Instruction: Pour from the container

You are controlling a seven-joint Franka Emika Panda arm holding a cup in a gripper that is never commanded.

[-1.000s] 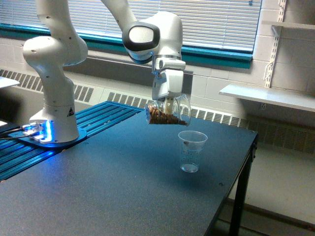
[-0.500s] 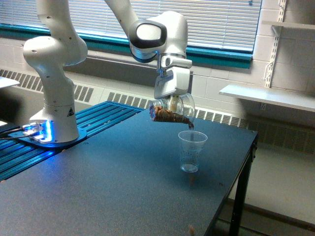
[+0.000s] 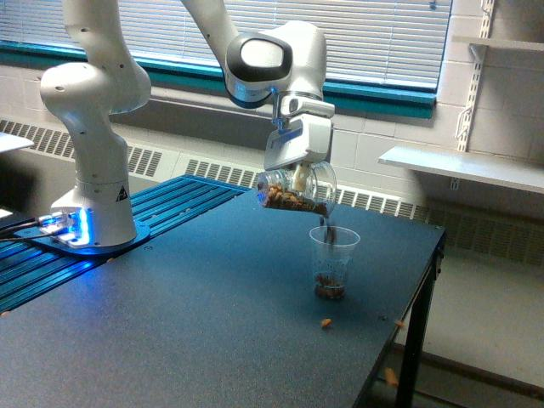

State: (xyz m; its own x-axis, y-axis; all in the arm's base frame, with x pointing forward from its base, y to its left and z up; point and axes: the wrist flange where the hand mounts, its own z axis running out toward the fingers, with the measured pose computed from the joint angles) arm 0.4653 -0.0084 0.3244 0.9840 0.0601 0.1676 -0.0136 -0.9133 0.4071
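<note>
Gripper (image 3: 297, 175) hangs above the dark table (image 3: 170, 340), fingers clamped on the container (image 3: 295, 192), a clear wide-mouthed jar tipped well over with its mouth down and toward the right. Brown nut-like bits lie along its lower wall. A thin stream of them (image 3: 329, 226) drops from the lip into the plastic cup (image 3: 332, 262), which stands on the table directly below and slightly right of the jar mouth, apart from it. A low brown layer already sits in the cup's bottom. Pour looks underway, not near done: most of the load remains in the jar. Spillage is evident: one stray nut (image 3: 325, 322) rests on the table just near of the cup, another speck (image 3: 399, 323) sits at the right edge, and one more piece (image 3: 389, 376) shows lower, beyond the edge, seemingly off the table. Risks from here: the jar mouth is wider than the cup's, so a steeper tilt could release a clump that overshoots the rim. Bits can bounce out of the light cup, or knock it over. Cup stands close to the table's right edge; any nudge might send it off.
</note>
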